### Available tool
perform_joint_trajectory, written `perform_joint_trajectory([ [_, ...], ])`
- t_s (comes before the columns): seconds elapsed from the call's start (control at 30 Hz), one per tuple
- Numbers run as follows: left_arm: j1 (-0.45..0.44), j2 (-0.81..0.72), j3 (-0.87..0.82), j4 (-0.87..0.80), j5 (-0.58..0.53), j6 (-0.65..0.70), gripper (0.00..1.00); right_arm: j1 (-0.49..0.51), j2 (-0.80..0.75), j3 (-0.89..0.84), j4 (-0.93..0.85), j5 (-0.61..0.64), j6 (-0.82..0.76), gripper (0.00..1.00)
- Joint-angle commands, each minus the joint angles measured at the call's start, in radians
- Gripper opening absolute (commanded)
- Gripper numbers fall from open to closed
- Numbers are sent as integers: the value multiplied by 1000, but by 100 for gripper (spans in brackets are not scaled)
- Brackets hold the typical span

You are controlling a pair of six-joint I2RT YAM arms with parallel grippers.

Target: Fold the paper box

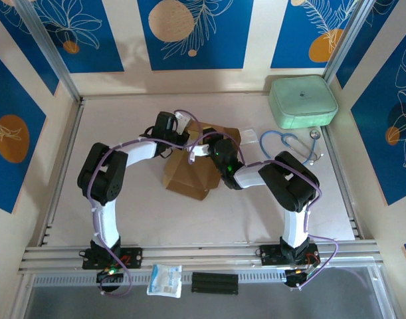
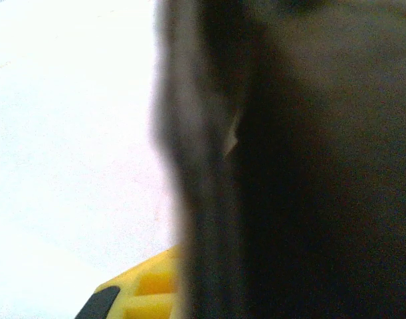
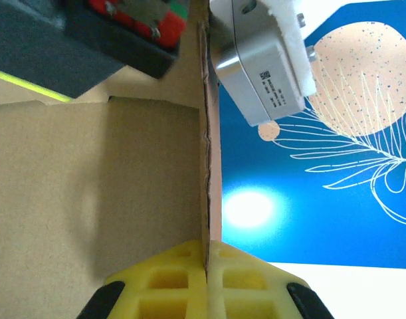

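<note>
- Paper box (image 1: 196, 174) is sitting mid-table, partly folded: brown panels are lying flat, w/ one wall standing upright betw. the two wrists.
- Right gripper (image 3: 207, 264) is clamping that upright wall. Its yellow fingers (image 3: 166, 282) are pressing on both faces, w/ the cardboard edge running straight up betw. them. Jaws are narrow, only the sheet's thickness apart.
- In the right wrist view, the box's inner floor is spreading to the left of the wall, and a blue patterned backdrop is showing to the right.
- Left gripper (image 1: 183, 133) is reaching in at the box's far edge, opp. the right one. It is pinched shut on the far end of the same wall.
- In the left wrist view, a dark blurred mass is sitting v. close to the lens. One yellow finger (image 2: 146, 296) is peeking in at the bottom, and pale table is showing to the left.
- Both arms are bending inward over the table (image 1: 123, 219), wrists nearly meeting above the box.
- Mint-green case (image 1: 302, 101) is resting at the far right corner, well apart from the box.
- Stethoscope (image 1: 289, 143) is lying just in front of the case.
- White packet (image 1: 165, 279) and a black bar (image 1: 214, 282) are lying near the front rail, betw. the arm bases.
</note>
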Motion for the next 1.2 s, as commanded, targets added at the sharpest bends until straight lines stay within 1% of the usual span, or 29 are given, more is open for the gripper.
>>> perform_joint_trajectory([
  [0.0, -9, 38, 19, -38, 13, -27, 0, 23, -7, -11, -112, -56, 47, 0],
  [0.07, -10, 34, 12, -35, 13, -31, 0, 29, -14, -13, -137, -51, 58, 2],
  [0.1, -10, 33, 11, -36, 11, -33, 0, 33, -21, -15, -147, -46, 66, 11],
  [0.13, -10, 30, 11, -41, 9, -37, 0, 37, -33, -22, -150, -42, 84, 22],
  [0.2, -10, 21, 8, -50, 0, -43, 0, 46, -72, -36, -171, -48, 145, 37],
  [0.23, -10, 18, 7, -58, -4, -46, 0, 49, -102, -41, -209, -57, 194, 45],
  [0.27, -11, 13, 6, -63, -4, -47, 0, 54, -130, -42, -255, -64, 235, 51],
  [0.37, -12, -5, 3, -89, -9, -53, 0, 68, -244, -25, -487, -95, 390, 68],
  [0.47, -12, -20, -4, -104, -23, -53, 0, 55, -367, 6, -742, -183, 603, 84],
  [0.53, -11, -24, -6, -117, -30, -55, 0, 45, -448, 10, -875, -257, 714, 90],
  [0.67, -12, -36, -11, -131, -29, -61, 0, 39, -581, 19, -1047, -387, 867, 93],
  [0.73, -15, -41, -15, -128, -21, -66, 0, 22, -630, 67, -1145, -448, 1015, 93],
  [0.77, -16, -41, -16, -127, -18, -67, 0, 1, -642, 99, -1191, -498, 1106, 93],
  [0.83, -19, -39, -17, -125, -7, -70, 0, -97, -651, 182, -1287, -675, 1338, 90],
  [0.9, -19, -35, -15, -123, 0, -67, 0, -222, -629, 252, -1334, -906, 1515, 87],
  [0.97, -20, -30, -12, -131, 6, -64, 0, -322, -585, 327, -1373, -1056, 1634, 86],
  [1.0, -21, -30, -9, -136, 8, -62, 0, -360, -559, 374, -1401, -1108, 1673, 84],
  [1.07, -20, -30, -9, -140, 13, -61, 0, -403, -488, 476, -1480, -1136, 1690, 84],
  [1.1, -21, -32, -9, -140, 14, -63, 2, -416, -443, 538, -1531, -1142, 1676, 84],
  [1.17, -21, -38, -7, -144, 15, -65, 9, -433, -357, 645, -1617, -1134, 1650, 83],
])
